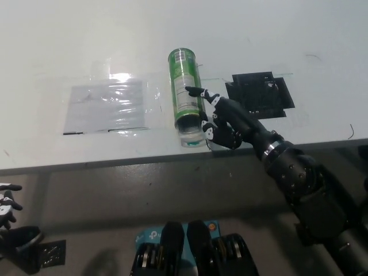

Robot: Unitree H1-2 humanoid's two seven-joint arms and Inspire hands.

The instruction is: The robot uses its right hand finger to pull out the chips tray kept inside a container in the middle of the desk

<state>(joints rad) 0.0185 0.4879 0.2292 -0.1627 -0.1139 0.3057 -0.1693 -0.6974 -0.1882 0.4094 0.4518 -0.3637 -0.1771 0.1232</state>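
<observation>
1. Landmark: green chips can [187, 92], lying on its side on the white desk [287, 34], closed end pointing away from the front edge, open mouth [191, 135] facing that edge and lying just short of it.
2. Chips tray: partly inside the can, its clear end sticking out past the mouth; not yet drawn out.
3. Right hand [225, 122]: black, placed just right of the can, at its mouth end. One finger [194, 91] extended across the can's label; remaining fingers curled beside the mouth. Nothing held. Contact between the fingers and the can cannot be told.
4. Left hand [7, 198]: black with white parts, resting far below and left of the can, off the desk; grip state cannot be told.
5. Step in hand, as judged: approach to the mouth, before hooking the tray.
6. Next move, as judged: bring a fingertip to the mouth, hook the tray rim, pull along the can's axis toward the front edge.
7. Clearances: little desk between mouth and front edge, so risk of the tray overhanging. Clear plastic sheet [106, 103] left of the can; black mat [259, 95] right of it, beyond the hand. Risk of the can rolling sideways under a push.
</observation>
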